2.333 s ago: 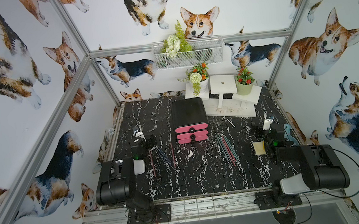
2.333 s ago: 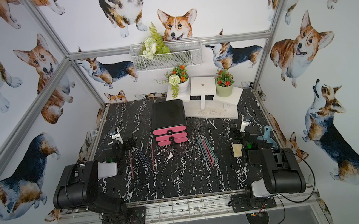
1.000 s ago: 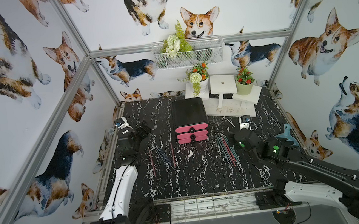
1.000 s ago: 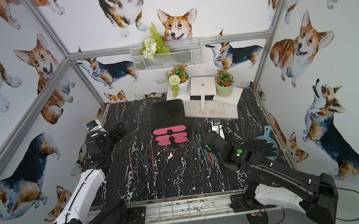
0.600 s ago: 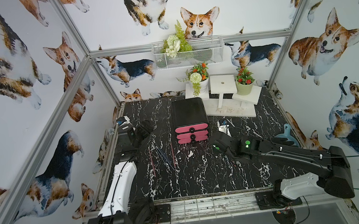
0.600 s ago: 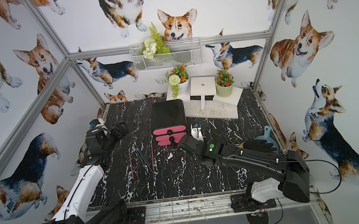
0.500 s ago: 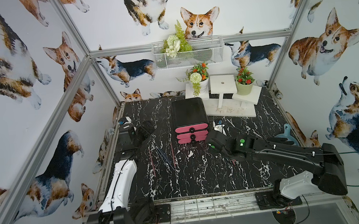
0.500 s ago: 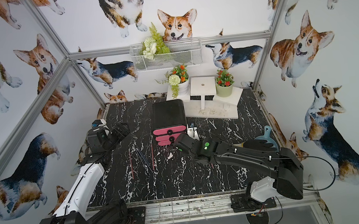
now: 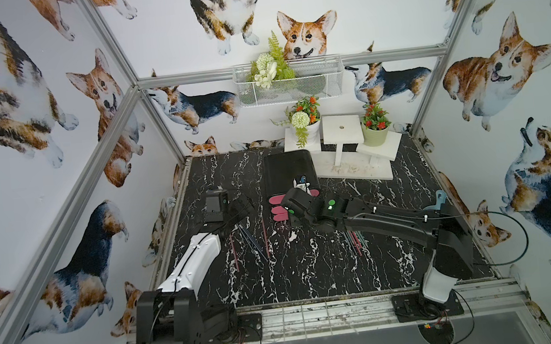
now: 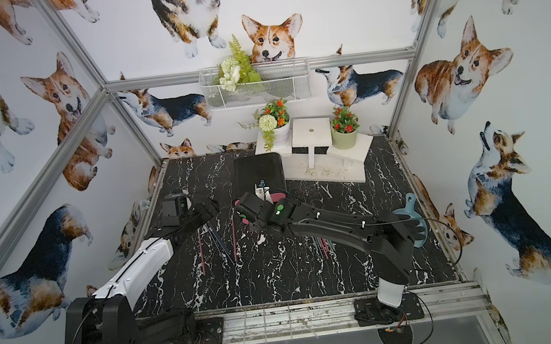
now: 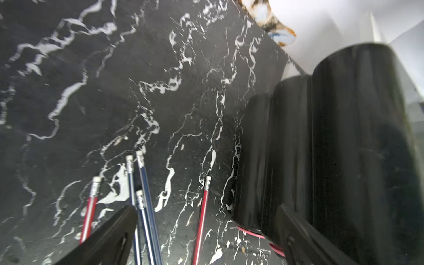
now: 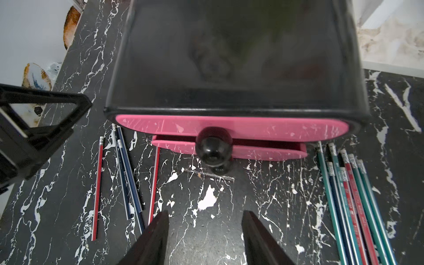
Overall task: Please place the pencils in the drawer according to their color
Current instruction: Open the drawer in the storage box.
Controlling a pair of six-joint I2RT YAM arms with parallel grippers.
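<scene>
Now right end effector (image 12: pixel 205 213), half-open, empty, has swung mid-frame to face the drawer knob (image 12: pixel 212 146); left end effector (image 11: pixel 205 207) gapes empty; marbled desk (image 9: pixel 311 272), corgi walls (image 9: pixel 39 133).

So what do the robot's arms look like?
Both arms are mostly black, each with one white section: the left arm on its long link, the right arm just above its base. The right arm has green dots near its wrist and a thin black cable looping beside it. The left gripper and right gripper have black, pointed fingers.
</scene>
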